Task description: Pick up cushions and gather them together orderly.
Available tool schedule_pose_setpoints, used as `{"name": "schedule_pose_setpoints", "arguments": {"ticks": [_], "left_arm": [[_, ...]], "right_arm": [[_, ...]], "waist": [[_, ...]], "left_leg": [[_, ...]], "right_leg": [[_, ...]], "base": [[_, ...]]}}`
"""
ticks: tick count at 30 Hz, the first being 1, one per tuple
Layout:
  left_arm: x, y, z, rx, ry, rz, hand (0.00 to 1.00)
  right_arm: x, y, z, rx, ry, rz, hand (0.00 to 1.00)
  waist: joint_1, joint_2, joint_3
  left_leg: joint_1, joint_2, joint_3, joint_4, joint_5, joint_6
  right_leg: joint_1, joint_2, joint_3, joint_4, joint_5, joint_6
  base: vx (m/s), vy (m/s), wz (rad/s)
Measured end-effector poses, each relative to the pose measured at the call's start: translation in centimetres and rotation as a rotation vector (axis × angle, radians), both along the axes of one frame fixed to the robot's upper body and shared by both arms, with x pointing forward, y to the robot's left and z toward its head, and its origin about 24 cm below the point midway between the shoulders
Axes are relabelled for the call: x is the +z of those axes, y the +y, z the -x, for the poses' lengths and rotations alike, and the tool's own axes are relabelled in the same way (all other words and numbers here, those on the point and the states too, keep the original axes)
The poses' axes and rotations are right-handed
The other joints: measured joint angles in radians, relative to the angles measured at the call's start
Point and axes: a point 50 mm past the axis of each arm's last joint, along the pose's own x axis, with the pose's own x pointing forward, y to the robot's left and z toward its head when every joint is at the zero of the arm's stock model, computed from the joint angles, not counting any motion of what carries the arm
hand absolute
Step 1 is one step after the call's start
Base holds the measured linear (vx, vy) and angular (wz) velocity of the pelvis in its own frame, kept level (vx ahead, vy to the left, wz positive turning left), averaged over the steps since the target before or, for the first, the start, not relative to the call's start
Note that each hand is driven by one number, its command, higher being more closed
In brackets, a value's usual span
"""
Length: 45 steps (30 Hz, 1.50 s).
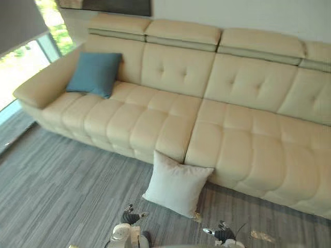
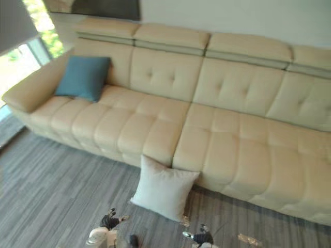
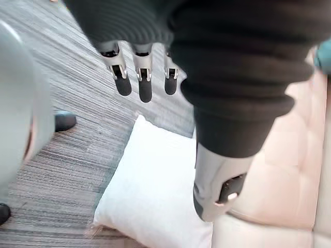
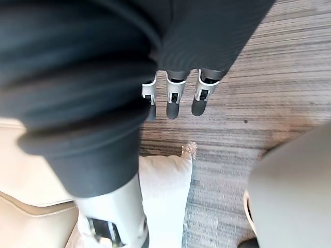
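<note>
1. Cushions first: the white cushion [image 1: 176, 188] sits at 6 o'clock in my head view. It is on the grey striped floor [image 1: 67, 191], propped at a tilt with its upper edge against the front of the cream sofa [image 1: 232, 134], just below the seam where two seat sections meet.
2. The blue cushion [image 1: 94, 73] is at 10 o'clock, well apart from the white one. It stands up on the sofa's end seat, leaning on the backrest with one edge beside the armrest.
3. My left hand [image 1: 130, 217] hangs at about 7 o'clock from the white cushion, near its lower corner but not touching it. In the left wrist view its fingers [image 3: 145, 85] are straight and relaxed in a row, and the thumb [image 3: 217, 181] is spread away from them. Nothing is between them, and the white cushion lies on the floor past them.
4. My right hand [image 1: 223, 235] hangs at about 5 o'clock from the white cushion, also clear of it. In the right wrist view its fingers [image 4: 174, 101] are loosely extended over bare floor, empty, with one corner of the white cushion beyond them.
5. Further out, a bright window [image 1: 15, 67] runs along 9 to 10 o'clock, past the sofa's armrest.
</note>
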Motion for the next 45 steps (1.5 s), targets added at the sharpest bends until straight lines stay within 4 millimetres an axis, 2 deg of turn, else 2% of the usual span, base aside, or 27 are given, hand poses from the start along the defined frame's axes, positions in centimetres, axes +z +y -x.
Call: {"name": "schedule_pose_setpoints", "arguments": {"ticks": [1, 2, 4, 5, 6, 7, 8, 9, 11, 12, 13, 14, 15, 16, 18, 19, 22, 23, 25, 28, 32, 38, 39, 40, 41, 43, 45], "left_arm": [[-0.1, 0.0, 0.1, 0.0, 0.008, 0.001, 0.0], [-0.1, 0.0, 0.2, 0.002, 0.01, 0.002, 0.0], [-0.3, -0.1, 0.3, 0.0, 0.024, 0.004, 0.0], [-0.3, -0.1, 0.2, -0.006, 0.023, 0.003, 0.0], [-0.3, -0.1, 0.3, -0.024, 0.028, -0.003, 0.0], [-0.3, -0.1, 0.3, -0.054, 0.034, -0.011, 0.0], [-0.4, -0.3, 0.3, -0.071, 0.046, -0.012, 0.0], [-0.6, -0.9, 0.5, -0.095, 0.055, -0.001, 0.0], [-0.6, -1.8, 0.4, -0.101, 0.058, 0.021, 0.0], [-0.6, -2.0, 0.4, -0.1, 0.055, 0.025, 0.0], [-0.5, -1.9, 0.1, -0.095, 0.044, 0.024, 0.0], [-0.3, -1.8, -0.1, -0.088, 0.031, 0.022, 0.0], [0.0, -1.7, -0.6, -0.081, 0.006, 0.019, 0.0], [0.2, -1.7, -0.9, -0.072, -0.013, 0.02, 0.0], [0.3, -2.0, -1.1, -0.068, -0.023, 0.03, 0.0], [0.3, -2.2, -1.1, -0.074, -0.023, 0.036, 0.0], [0.3, -2.2, -1.1, -0.077, -0.023, 0.043, 0.0], [0.3, -2.2, -1.0, -0.077, -0.022, 0.044, 0.0], [0.2, -2.0, -0.9, -0.081, -0.014, 0.034, 0.0], [0.0, -1.5, -0.4, -0.092, 0.002, 0.017, 0.0], [-0.4, -1.0, 0.2, -0.103, 0.035, 0.006, 0.0], [-0.3, 0.0, 0.0, -0.108, 0.034, -0.039, 0.0], [0.0, 0.2, -0.6, -0.074, 0.017, -0.044, 0.0], [0.4, 0.4, -1.5, -0.051, -0.017, -0.05, 0.0], [1.1, 0.8, -2.9, -0.018, -0.067, -0.057, 0.0], [2.5, 1.5, -5.3, 0.033, -0.154, -0.072, 0.0], [4.0, 2.2, -7.6, 0.085, -0.239, -0.075, 0.0]], "right_arm": [[0.0, -0.1, -0.2, 0.003, -0.004, 0.003, 0.0], [0.1, -0.3, -0.5, 0.006, -0.01, 0.009, 0.0], [0.3, -0.5, -0.9, 0.012, -0.02, 0.015, 0.0], [0.3, -0.5, -1.0, 0.013, -0.021, 0.016, 0.0], [0.2, -0.5, -0.9, 0.013, -0.017, 0.016, 0.0], [0.1, -0.6, -0.6, 0.009, -0.009, 0.015, 0.0], [0.2, -1.0, -0.7, 0.004, -0.011, 0.025, 0.0], [0.2, -1.6, -0.9, 0.009, -0.013, 0.042, 0.0], [0.4, -2.7, -0.8, -0.019, -0.014, 0.06, 0.0], [0.4, -2.8, -0.8, -0.03, -0.016, 0.062, 0.0], [0.3, -2.6, -0.7, -0.03, -0.014, 0.057, 0.0], [0.3, -2.3, -0.7, -0.03, -0.014, 0.05, 0.0], [0.2, -1.9, -0.6, -0.03, -0.012, 0.04, 0.0], [0.2, -1.7, -0.5, -0.026, -0.009, 0.036, 0.0], [0.2, -1.7, -0.5, -0.025, -0.006, 0.038, 0.0], [0.2, -1.8, -0.5, -0.034, -0.006, 0.039, 0.0], [0.2, -1.7, -0.6, -0.034, -0.009, 0.04, 0.0], [0.3, -1.7, -0.6, -0.033, -0.014, 0.041, 0.0], [0.2, -1.3, -0.3, -0.038, -0.012, 0.032, 0.0], [0.1, -1.0, 0.0, -0.038, -0.001, 0.022, 0.0], [-0.1, -1.3, 0.2, -0.04, 0.019, 0.026, 0.0], [-0.2, -1.4, -0.1, -0.05, 0.031, 0.037, 0.0], [0.1, -1.7, -1.1, -0.053, 0.002, 0.052, 0.0], [0.4, -1.9, -1.8, -0.059, -0.018, 0.057, 0.0], [1.1, -2.3, -3.5, -0.076, -0.08, 0.071, 0.0], [2.9, -3.0, -6.7, -0.1, -0.204, 0.094, 0.0], [5.0, -3.9, -9.4, -0.134, -0.333, 0.121, 0.0]], "waist": [[0.008, 0.005, 0.003], [0.011, 0.012, 0.006], [0.01, 0.021, 0.008], [0.009, 0.02, 0.009], [0.007, 0.017, 0.009], [0.0, 0.013, 0.009], [-0.01, 0.023, 0.011], [-0.017, 0.054, 0.011], [-0.016, 0.082, 0.021], [-0.017, 0.087, 0.024], [-0.016, 0.078, 0.029], [-0.016, 0.069, 0.036], [-0.009, 0.055, 0.044], [0.005, 0.05, 0.047], [0.012, 0.05, 0.047], [0.01, 0.056, 0.05], [0.012, 0.053, 0.051], [0.013, 0.056, 0.05], [0.009, 0.029, 0.034], [0.008, 0.015, 0.019], [0.003, 0.026, -0.004], [0.005, 0.021, 0.011], [0.013, 0.016, 0.033], [0.013, 0.023, 0.052], [0.013, 0.018, 0.07], [0.018, 0.014, 0.128], [0.018, 0.01, 0.156]], "left_leg": [[0.037, 0.008, 0.044, -0.021, -0.004, 0.007], [0.069, 0.016, 0.08, -0.05, -0.004, 0.007], [0.101, 0.03, 0.105, -0.094, -0.006, 0.001], [0.113, 0.036, 0.112, -0.121, -0.005, -0.028], [0.115, 0.034, 0.114, -0.129, -0.003, -0.039], [0.115, 0.024, 0.102, -0.138, 0.001, -0.055], [0.123, 0.023, 0.088, -0.147, 0.006, -0.064], [0.133, 0.027, 0.033, -0.175, 0.024, -0.07], [0.15, 0.041, 0.02, -0.186, 0.028, -0.081], [0.144, 0.054, 0.019, -0.138, 0.023, -0.089], [0.117, 0.075, 0.014, -0.038, 0.005, -0.107], [0.091, 0.091, 0.006, 0.046, -0.006, -0.11], [0.034, 0.122, -0.007, 0.198, -0.013, -0.109], [-0.02, 0.155, -0.008, 0.324, -0.019, -0.103], [-0.058, 0.185, -0.012, 0.393, -0.059, -0.086], [-0.058, 0.189, -0.018, 0.362, -0.072, -0.081], [-0.032, 0.166, -0.058, 0.163, -0.059, -0.068], [-0.009, 0.148, -0.081, 0.111, -0.063, -0.118], [0.014, 0.1, -0.047, 0.058, -0.049, -0.104], [0.06, 0.052, -0.004, -0.006, -0.034, -0.084], [0.082, 0.0, 0.008, -0.067, -0.022, -0.066], [0.075, -0.01, -0.045, -0.067, -0.022, -0.066], [0.05, 0.004, -0.046, -0.054, -0.022, -0.066], [0.008, 0.013, -0.049, -0.018, -0.023, -0.065], [-0.096, 0.03, -0.062, 0.066, -0.028, -0.059], [-0.226, 0.068, -0.065, 0.192, -0.06, -0.043], [-0.366, 0.097, -0.08, 0.311, -0.074, -0.033]], "right_leg": [[-0.034, 0.001, -0.025, 0.064, 0.008, 0.01], [-0.066, -0.009, -0.086, 0.093, 0.001, 0.003], [-0.108, -0.035, -0.216, 0.077, -0.004, -0.007], [-0.132, -0.054, -0.308, 0.019, -0.003, -0.01], [-0.138, -0.064, -0.346, -0.05, 0.011, -0.014], [-0.136, -0.069, -0.367, -0.144, 0.059, -0.057], [-0.118, -0.063, -0.382, -0.157, 0.07, -0.069], [-0.102, -0.049, -0.387, -0.168, 0.072, -0.079], [-0.082, -0.038, -0.402, -0.17, 0.07, -0.081], [-0.057, -0.038, -0.417, -0.175, 0.07, -0.081], [-0.032, -0.039, -0.431, -0.177, 0.07, -0.081], [-0.015, -0.039, -0.436, -0.177, 0.07, -0.081], [0.005, -0.036, -0.437, -0.177, 0.07, -0.081], [0.02, -0.028, -0.43, -0.178, 0.066, -0.087], [0.028, -0.019, -0.41, -0.178, 0.041, -0.121], [0.029, -0.013, -0.399, -0.174, 0.038, -0.118], [0.012, -0.017, -0.36, -0.144, 0.021, -0.09], [-0.005, -0.021, -0.342, -0.127, 0.009, -0.075], [-0.019, -0.061, -0.315, -0.139, 0.008, -0.056], [-0.016, -0.098, -0.276, -0.166, 0.016, -0.035], [-0.012, -0.131, -0.251, -0.214, 0.031, -0.006], [0.012, -0.135, -0.273, -0.245, 0.043, -0.001], [-0.021, -0.127, -0.277, -0.214, 0.043, -0.001], [-0.062, -0.12, -0.278, -0.165, 0.043, -0.001], [-0.163, -0.109, -0.284, -0.082, 0.043, 0.0], [-0.29, -0.087, -0.295, 0.029, 0.043, 0.0], [-0.428, -0.07, -0.301, 0.142, 0.041, 0.0]], "base": [[0.13, 0.134, -1.11], [0.08, 0.086, -1.1], [0.04, 0.023, -0.8], [0.03, -0.039, -0.57], [0.05, -0.099, -0.33], [0.1, -0.126, -0.02], [0.15, -0.169, 0.13], [0.18, -0.174, 0.12], [0.12, -0.123, 0.15], [0.12, -0.172, 0.34], [0.13, -0.211, 0.35], [0.08, -0.187, 0.28], [0.01, -0.122, 0.03], [0.03, -0.084, -0.17], [0.05, 0.011, -0.37], [0.02, 0.085, -0.38], [0.02, 0.165, -0.35], [0.0, 0.23, -0.29], [0.03, 0.241, -0.27], [0.06, 0.173, -0.34], [0.09, 0.117, -0.16], [0.05, 0.013, 0.11], [-0.03, -0.05, 0.07], [-0.13, -0.108, 0.15], [-0.16, -0.099, 0.13], [-0.19, -0.07, 0.01], [-0.23, -0.047, -0.07]]}}
